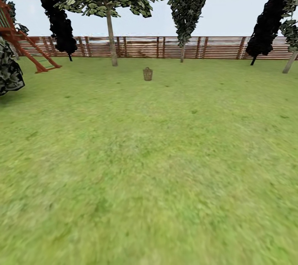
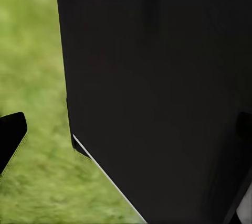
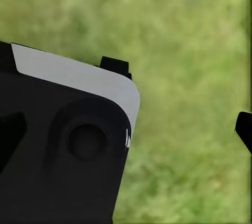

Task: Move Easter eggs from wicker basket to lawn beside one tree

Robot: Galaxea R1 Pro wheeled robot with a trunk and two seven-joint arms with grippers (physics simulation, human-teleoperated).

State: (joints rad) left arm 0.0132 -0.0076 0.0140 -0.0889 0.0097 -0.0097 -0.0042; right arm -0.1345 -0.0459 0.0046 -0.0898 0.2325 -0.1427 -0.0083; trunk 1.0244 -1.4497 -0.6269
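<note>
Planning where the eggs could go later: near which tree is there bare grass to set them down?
Open lawn surrounds the pale-trunked tree, bordered by the fence behind and the wicker basket to its right. The grass between basket and the next tree is also free. It is crowded at far left, by the red play frame and foliage.

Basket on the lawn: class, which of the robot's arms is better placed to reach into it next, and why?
Neither yet. The basket stands far off on the lawn, near the view's centre line, favouring no side. Both wrist views show grass beside dark robot parts. Drive closer first, then choose.
</note>
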